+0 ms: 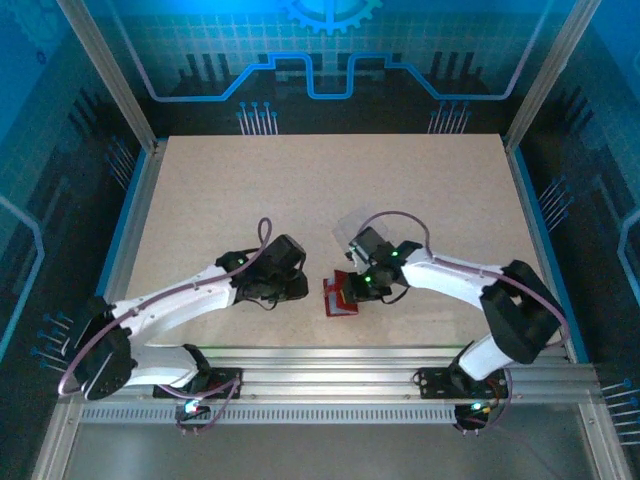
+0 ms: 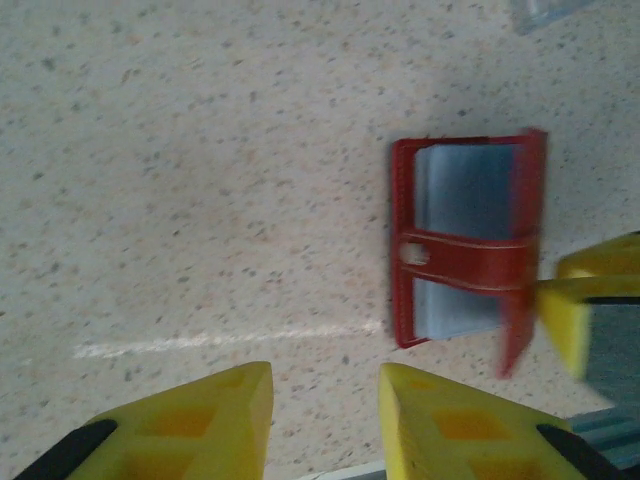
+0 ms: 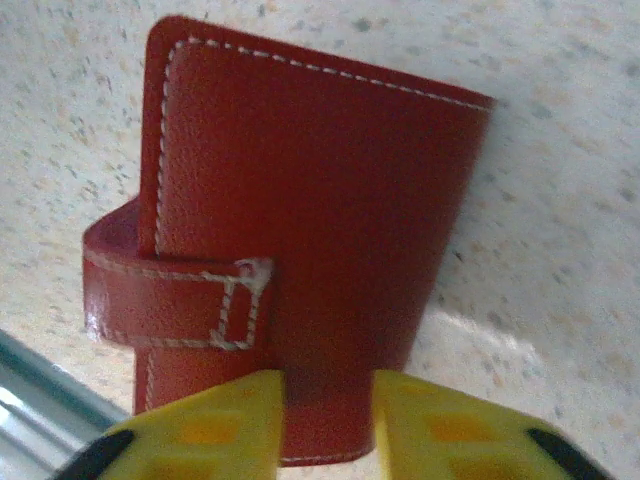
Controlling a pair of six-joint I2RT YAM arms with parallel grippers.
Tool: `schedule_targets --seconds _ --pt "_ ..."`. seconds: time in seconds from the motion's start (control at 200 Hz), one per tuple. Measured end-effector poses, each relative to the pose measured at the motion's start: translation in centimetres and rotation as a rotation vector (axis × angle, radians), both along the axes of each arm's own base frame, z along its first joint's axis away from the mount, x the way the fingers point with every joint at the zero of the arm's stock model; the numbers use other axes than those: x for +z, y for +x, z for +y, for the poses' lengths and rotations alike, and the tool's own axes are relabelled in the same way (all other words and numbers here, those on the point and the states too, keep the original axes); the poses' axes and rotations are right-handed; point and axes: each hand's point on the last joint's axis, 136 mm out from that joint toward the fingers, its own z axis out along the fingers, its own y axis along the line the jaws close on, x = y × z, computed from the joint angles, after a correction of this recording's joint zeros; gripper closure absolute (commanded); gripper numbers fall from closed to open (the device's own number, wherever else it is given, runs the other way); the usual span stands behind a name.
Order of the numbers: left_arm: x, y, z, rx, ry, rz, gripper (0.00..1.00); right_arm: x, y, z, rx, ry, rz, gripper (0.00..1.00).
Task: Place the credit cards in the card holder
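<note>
Tabletop (image 1: 400, 180): pale, speckled; it carries everything here.
Left end effector (image 2: 325, 385): yellow fingers spread with nothing between them, over bare tabletop just left of the card holder.
Right end effector (image 3: 325, 380): fingers either side of the card holder's red edge; cannot tell whether they clamp it.
Clear box (image 2: 545, 12): beyond the card holder, apart from it.
Card holder (image 2: 465, 240): near the front edge between both end effectors, open, grey pockets showing, strap (image 2: 470, 262) across.
</note>
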Motion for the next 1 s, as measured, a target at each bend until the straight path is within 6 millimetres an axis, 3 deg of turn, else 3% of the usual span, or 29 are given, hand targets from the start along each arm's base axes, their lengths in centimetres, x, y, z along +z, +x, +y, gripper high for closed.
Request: schedule_targets --seconds 0.13,0.27,0.57,0.715,0.865,1.0 --pt "-0.5 0.8 -1.7 -0.039 0.008 0.013 0.65 -1.6 0.2 0.8 0.012 -0.049 -0.013 0.46" --pt "-2.0 1.4 -3.5 -0.077 0.019 0.051 0.68 -1.8 0.2 1.0 0.008 -0.056 -0.021 0.42" --pt "-5.2 2.7 -5.5 -0.082 -0.006 0.123 0.82 -2.0 0.3 0.6 -0.002 -0.079 -0.021 0.68" --pt "-6.1 3.4 -6.2 -0.080 -0.032 0.139 0.84 -2.1 0.4 0.7 -0.001 -0.076 -0.020 0.71" --pt "-7.0 3.4 -6.6 -0.087 -0.040 0.156 0.84 -2.1 0.5 0.7 -0.007 -0.056 -0.001 0.63" --pt "-7.4 3.4 -6.5 -0.085 -0.048 0.149 0.85 -1.8 0.4 0.7 -0.003 -0.015 0.017 0.50"
